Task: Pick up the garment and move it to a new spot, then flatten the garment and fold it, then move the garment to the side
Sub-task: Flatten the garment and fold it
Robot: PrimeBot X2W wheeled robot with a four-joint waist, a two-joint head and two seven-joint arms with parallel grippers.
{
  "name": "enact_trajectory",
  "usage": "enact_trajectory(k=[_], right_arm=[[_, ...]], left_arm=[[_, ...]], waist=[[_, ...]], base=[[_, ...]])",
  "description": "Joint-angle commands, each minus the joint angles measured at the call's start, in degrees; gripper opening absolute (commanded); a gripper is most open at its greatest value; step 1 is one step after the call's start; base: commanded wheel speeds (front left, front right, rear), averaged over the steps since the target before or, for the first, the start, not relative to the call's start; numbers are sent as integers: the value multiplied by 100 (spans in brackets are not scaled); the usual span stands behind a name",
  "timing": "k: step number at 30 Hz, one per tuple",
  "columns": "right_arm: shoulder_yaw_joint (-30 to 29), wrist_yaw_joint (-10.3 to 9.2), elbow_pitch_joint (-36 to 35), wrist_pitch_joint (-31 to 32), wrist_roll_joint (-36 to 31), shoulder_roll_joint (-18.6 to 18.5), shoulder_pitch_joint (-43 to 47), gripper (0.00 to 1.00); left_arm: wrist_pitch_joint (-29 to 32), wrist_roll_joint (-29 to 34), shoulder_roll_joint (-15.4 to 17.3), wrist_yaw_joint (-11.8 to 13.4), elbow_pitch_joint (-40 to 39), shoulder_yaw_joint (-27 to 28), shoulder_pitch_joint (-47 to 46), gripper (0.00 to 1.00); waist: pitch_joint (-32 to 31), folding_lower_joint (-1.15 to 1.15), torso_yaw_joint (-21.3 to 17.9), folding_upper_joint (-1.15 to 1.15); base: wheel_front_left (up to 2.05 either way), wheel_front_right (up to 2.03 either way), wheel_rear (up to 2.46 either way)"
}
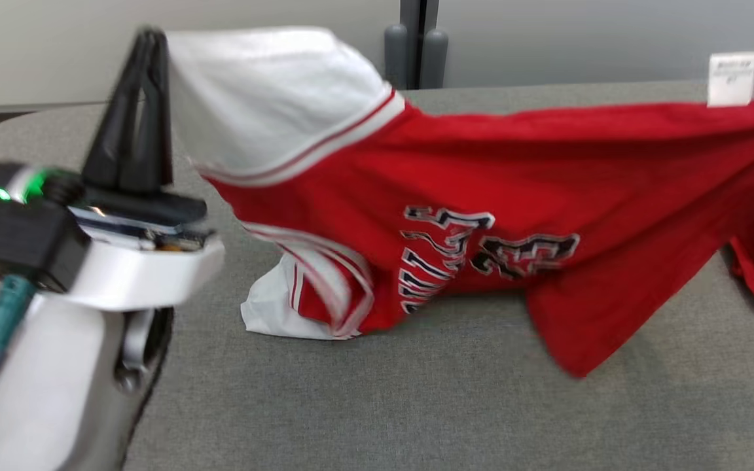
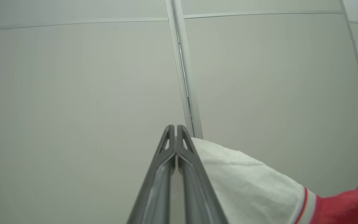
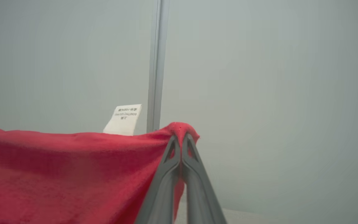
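Red knit: the garment [image 1: 547,170] you are handling is a soft, matte red jersey; its nap looks slightly fuzzy in the right wrist view [image 3: 57,168].
Sleeve: one white sleeve [image 1: 266,98], smooth and edged with thin red stripes, is lifted at the left. A second striped white sleeve lies crumpled on the desk below it.
Lettering: blocky black-and-white lettering [image 1: 475,255] runs across the red front, too creased and blurred for you to read.
Left end effector [image 1: 148,36]: its two long dark fingers are pressed together on the top edge of the white sleeve, which drapes off beside the tips [image 2: 176,127].
Right end effector [image 3: 182,137]: its fingers are closed, with red cloth bunched in a small peak over the tips.
Position: the garment hangs stretched between your two end effectors, and its lower folds touch the desk while a pointed red flap hangs above it.
Desk [image 1: 416,412]: grey, felt-like weave with a rounded far-left corner.
Tag [image 1: 732,78]: a small white rectangle stands at the garment's upper edge; its print is too small to read.
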Motion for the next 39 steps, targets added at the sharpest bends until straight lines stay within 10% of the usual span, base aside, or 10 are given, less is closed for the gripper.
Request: enact_trajectory(k=[1, 19, 39], right_arm=[[-34, -5, -101, 56, -14, -25, -104, 0], [-111, -5, -280, 529, 147, -36, -1189, 0], [1734, -4, 3605, -960, 461, 836, -5367, 0]], left_arm=[[14, 52, 60, -42, -49, 63, -212, 0], [398, -160, 129, -636, 1114, 7, -2554, 0], [-245, 346, -64, -843, 4664, 57, -5736, 0]], waist=[[-127, 0, -10, 0], [-197, 0, -86, 0], [692, 0, -677, 0]], base=[[0, 0, 0], [0, 0, 0], [0, 0, 0]])
